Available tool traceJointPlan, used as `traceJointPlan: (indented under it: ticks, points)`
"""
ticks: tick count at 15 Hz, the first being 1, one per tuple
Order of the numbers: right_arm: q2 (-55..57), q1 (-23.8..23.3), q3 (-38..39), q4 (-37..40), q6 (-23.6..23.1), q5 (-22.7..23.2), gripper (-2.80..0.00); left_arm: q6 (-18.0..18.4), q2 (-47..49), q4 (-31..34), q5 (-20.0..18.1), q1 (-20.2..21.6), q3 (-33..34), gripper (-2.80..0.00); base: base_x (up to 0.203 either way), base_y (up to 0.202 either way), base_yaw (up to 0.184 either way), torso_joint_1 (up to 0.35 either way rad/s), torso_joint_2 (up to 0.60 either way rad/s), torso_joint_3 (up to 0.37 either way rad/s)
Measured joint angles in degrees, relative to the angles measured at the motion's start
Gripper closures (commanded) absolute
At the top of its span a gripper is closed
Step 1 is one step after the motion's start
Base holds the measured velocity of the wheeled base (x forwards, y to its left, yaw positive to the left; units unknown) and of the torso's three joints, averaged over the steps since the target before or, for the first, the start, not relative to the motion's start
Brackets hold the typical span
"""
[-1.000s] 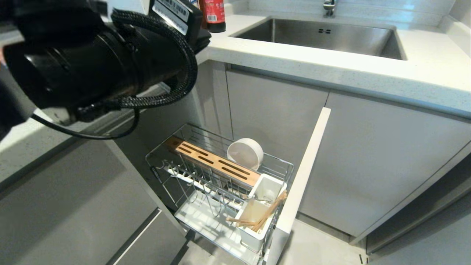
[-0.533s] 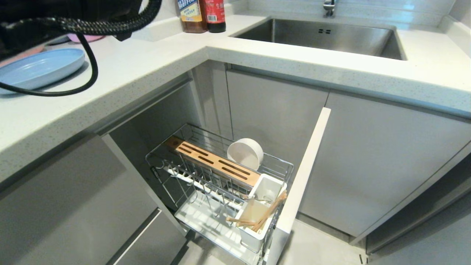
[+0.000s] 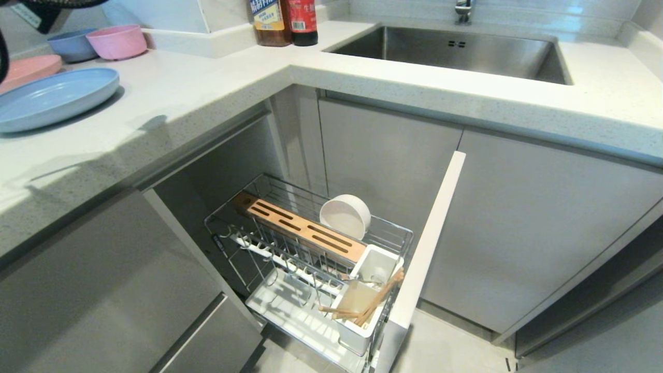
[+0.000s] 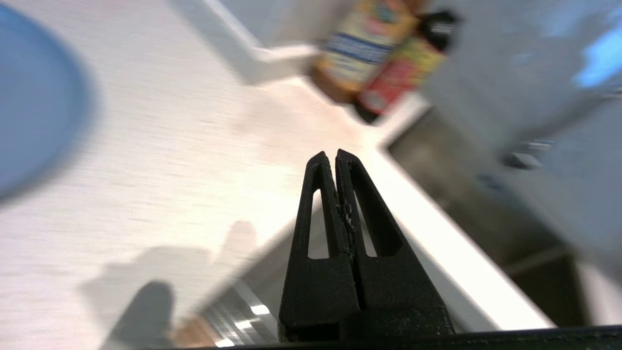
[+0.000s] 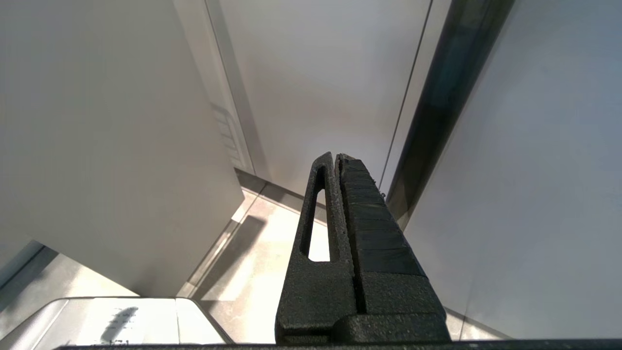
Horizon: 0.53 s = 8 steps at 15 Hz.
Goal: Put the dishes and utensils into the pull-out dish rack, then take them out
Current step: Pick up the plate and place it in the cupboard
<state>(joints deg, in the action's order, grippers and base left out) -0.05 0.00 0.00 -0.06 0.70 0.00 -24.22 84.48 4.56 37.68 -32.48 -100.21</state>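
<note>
The pull-out dish rack (image 3: 311, 269) stands drawn out below the bench (image 3: 207, 98) corner, off-white bowl (image 3: 345, 215) tilted inside, chopsticks (image 3: 370, 305) in its holder. The light-blue plate (image 3: 54, 98) lies near the bench edge. Left claw (image 4: 336, 155) hovers pressed together, empty; right claw (image 5: 335, 158) together by the cabinets.

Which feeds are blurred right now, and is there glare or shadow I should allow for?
Left wrist view: motion-smeared; bottles and blue plate soft, left end effector sharp, its shadow on the countertop. Head view: crisp, arm shadow on the countertop. Right wrist view: sharp, bright floor patch behind the right end effector.
</note>
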Motion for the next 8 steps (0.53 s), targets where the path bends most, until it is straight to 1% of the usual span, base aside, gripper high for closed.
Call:
traceJointPlan:
  ticks: [1,3,5,6,7,8]
  points:
    - [0.0,0.0,0.0,0.0,0.0,0.0,0.0,0.1,-0.2,2.8,-0.4,3.1,-1.1,0.0,0.0,0.0,0.0,0.0,0.0,0.0]
    - [0.0,0.0,0.0,0.0,0.0,0.0,0.0,0.2,-0.7,5.7,-1.3,8.9,-3.3,0.0,0.0,0.0,0.0,0.0,0.0,0.0]
    - [0.0,0.0,0.0,0.0,0.0,0.0,0.0,0.5,-1.3,8.9,-1.7,13.5,-5.5,0.0,0.0,0.0,0.0,0.0,0.0,0.0]
    - [0.0,0.0,0.0,0.0,0.0,0.0,0.0,1.7,-1.7,11.8,-2.1,15.0,-6.4,0.0,0.0,0.0,0.0,0.0,0.0,0.0]
    - [0.0,0.0,0.0,0.0,0.0,0.0,0.0,4.5,-2.0,15.0,-2.8,16.3,-7.6,0.0,0.0,0.0,0.0,0.0,0.0,0.0]
    - [0.0,0.0,0.0,0.0,0.0,0.0,0.0,8.5,-2.5,17.8,-3.7,17.7,-8.5,0.0,0.0,0.0,0.0,0.0,0.0,0.0]
